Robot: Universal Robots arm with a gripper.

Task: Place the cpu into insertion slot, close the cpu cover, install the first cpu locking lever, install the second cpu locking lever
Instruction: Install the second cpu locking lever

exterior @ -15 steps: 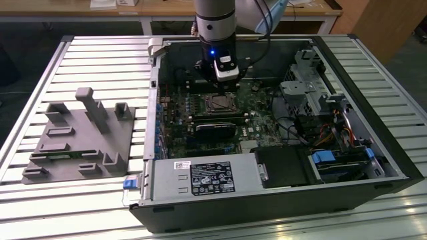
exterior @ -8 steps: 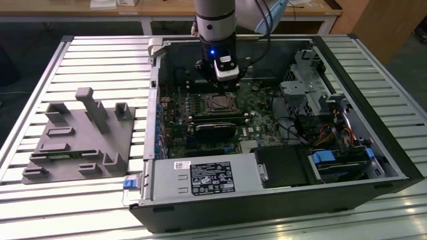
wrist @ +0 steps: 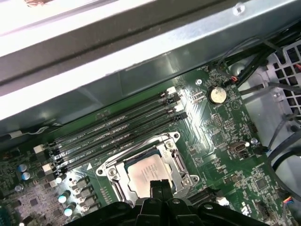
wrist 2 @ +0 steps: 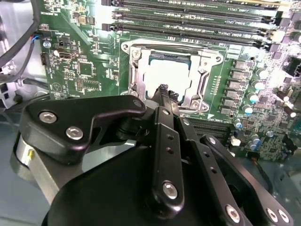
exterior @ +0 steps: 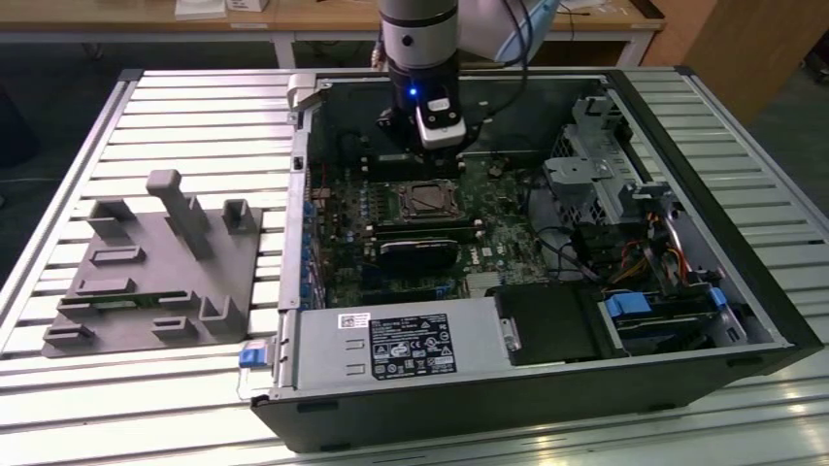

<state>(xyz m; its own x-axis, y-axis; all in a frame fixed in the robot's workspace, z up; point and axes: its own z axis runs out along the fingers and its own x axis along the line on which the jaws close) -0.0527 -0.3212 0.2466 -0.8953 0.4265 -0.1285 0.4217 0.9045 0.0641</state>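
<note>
Black linkages of the claw [wrist 2: 165,92] take up the near part of the second wrist view, and its two fingertips are pressed together, holding nothing. Their tips hang just above the edge of the cpu [wrist 2: 170,75], which lies flat in the socket on the green motherboard [wrist 2: 84,66]; whether they touch it I cannot tell. In the first wrist view the claw [wrist: 159,184] hides one edge of the cpu [wrist: 146,170]. The cpu cover [wrist 2: 207,70] seems to frame the chip, but if it is fully shut is hard to make out. Beyond lie dark memory slots [wrist: 117,129]. In the exterior view the arm [exterior: 417,39] reaches into the open computer case [exterior: 725,243] on the slatted desk [exterior: 194,97], beside a grey fixture [exterior: 155,267].
</note>
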